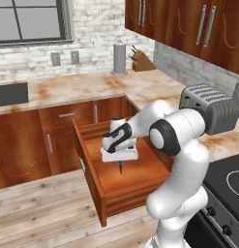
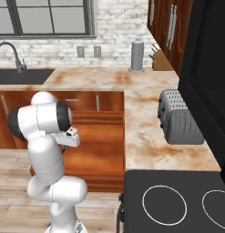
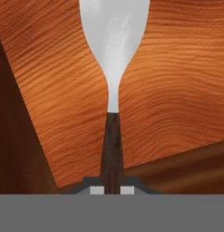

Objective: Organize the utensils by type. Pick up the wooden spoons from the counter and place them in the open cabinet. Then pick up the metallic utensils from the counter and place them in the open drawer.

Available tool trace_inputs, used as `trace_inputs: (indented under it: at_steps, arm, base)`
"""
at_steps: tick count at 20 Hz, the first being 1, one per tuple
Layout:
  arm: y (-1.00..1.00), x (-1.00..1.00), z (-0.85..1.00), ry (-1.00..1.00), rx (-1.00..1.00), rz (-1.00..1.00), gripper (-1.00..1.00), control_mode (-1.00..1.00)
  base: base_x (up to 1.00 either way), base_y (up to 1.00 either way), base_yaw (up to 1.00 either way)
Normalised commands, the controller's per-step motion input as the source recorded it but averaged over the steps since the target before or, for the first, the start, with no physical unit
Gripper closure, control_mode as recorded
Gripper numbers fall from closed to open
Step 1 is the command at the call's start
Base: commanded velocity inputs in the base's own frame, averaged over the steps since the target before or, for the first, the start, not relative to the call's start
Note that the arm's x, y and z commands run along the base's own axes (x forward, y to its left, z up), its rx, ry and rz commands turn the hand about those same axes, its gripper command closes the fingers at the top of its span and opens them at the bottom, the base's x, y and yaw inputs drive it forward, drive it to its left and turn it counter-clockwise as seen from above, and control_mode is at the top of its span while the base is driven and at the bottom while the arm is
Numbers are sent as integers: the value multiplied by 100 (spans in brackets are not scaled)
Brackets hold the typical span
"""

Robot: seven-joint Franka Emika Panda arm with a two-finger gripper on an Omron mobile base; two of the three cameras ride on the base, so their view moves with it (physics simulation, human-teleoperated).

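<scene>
Gripper (image 1: 119, 164) clamped on the fork (image 3: 114, 81) by its dark handle, long axis pointing out sideways over the drawer (image 1: 135, 181) floor, frame centre.

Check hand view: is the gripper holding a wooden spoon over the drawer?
No: the gripper is shut on the fork, gripping its dark handle, silver head pointing out sideways over the drawer floor.

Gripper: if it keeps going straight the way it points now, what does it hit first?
The gripper points down into the open drawer, shut on the fork. The fingertips or the fork would likely meet the drawer's wooden floor first; the gap is unclear.
</scene>
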Motion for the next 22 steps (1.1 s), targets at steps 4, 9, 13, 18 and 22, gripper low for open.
trace_inputs:
  at_steps: [4,9,13,18,22]
  arm:
    - [-35,39,0,0,0,1,100,-100]
    - [-31,38,-1,0,0,2,100,-100]
    - [-26,33,-15,-3,-2,4,100,-100]
    - [-22,23,-35,-11,0,4,100,-100]
    - [-22,18,-37,-13,0,4,100,-100]
  base:
    - [0,0,0]
    - [0,0,0]
    - [0,0,0]
    - [0,0,0]
    - [0,0,0]
